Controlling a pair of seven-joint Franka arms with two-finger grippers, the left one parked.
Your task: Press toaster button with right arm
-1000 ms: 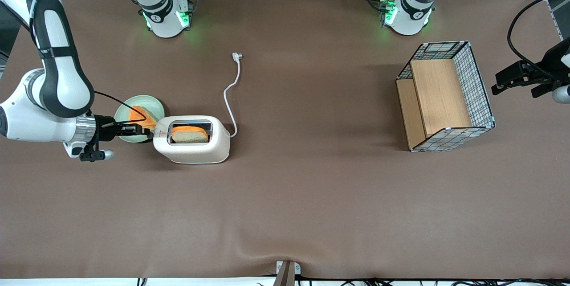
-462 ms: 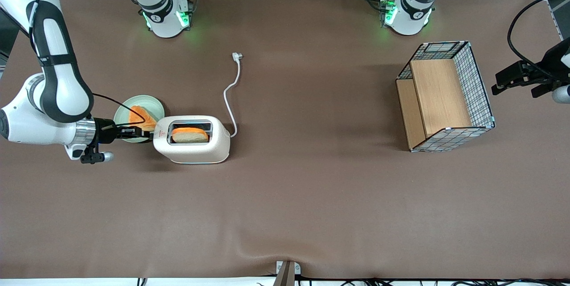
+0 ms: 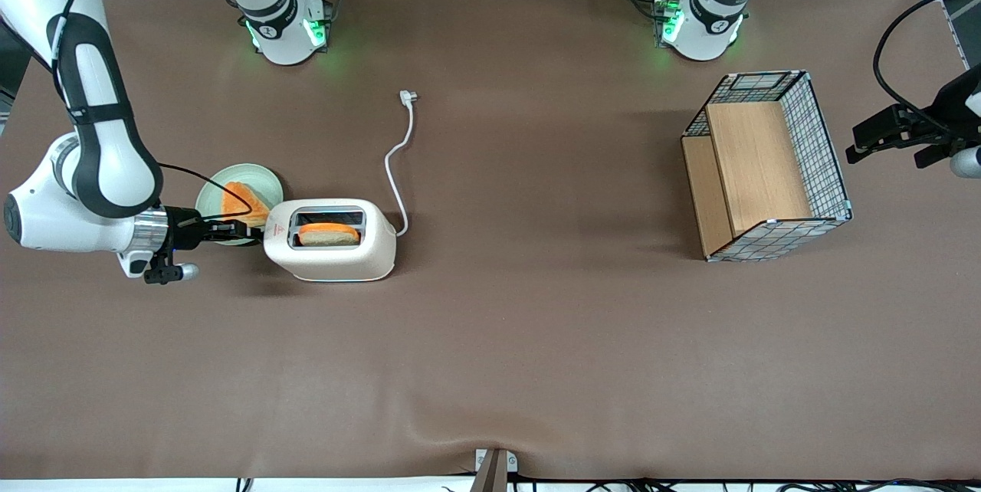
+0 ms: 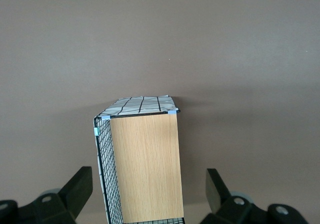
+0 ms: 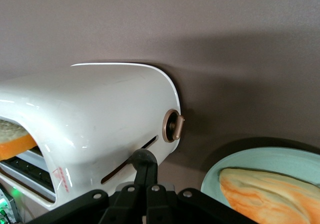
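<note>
Front view: a brown desk [image 3: 490,339] seen from above. The right arm [image 3: 92,147], white with black joint sections, comes down at its own end of the desk and bends at the wrist so that its forearm lies level, low over the surface. Its slim black pincer [image 3: 249,230] points sideways at the narrow end of the toaster [image 3: 331,241] and reaches right up to it. The toaster is cream-white and rounded, with a slice of bread [image 3: 328,234] sitting low in the slot nearer the camera. A white cord [image 3: 398,162] runs from its other end to a plug lying loose on the desk. A pale green plate [image 3: 264,179] holding an orange-crusted slice [image 3: 244,202] lies just beside the pincer, farther from the camera. A wire basket with wooden panels [image 3: 766,166] stands well apart, toward the parked arm's end.

Left wrist view: the basket [image 4: 142,164] from above, on bare desk.

Right wrist view: the pincer [image 5: 144,170] has its fingers pressed together, holding nothing. The joined tip rests on the toaster button [image 5: 142,159], a dark knob in a slanted slot on the toaster's [image 5: 95,119] end wall. A round copper-coloured dial [image 5: 173,126] sits beside the slot. The plate's rim [image 5: 260,156] and slice [image 5: 272,191] show close by.
</note>
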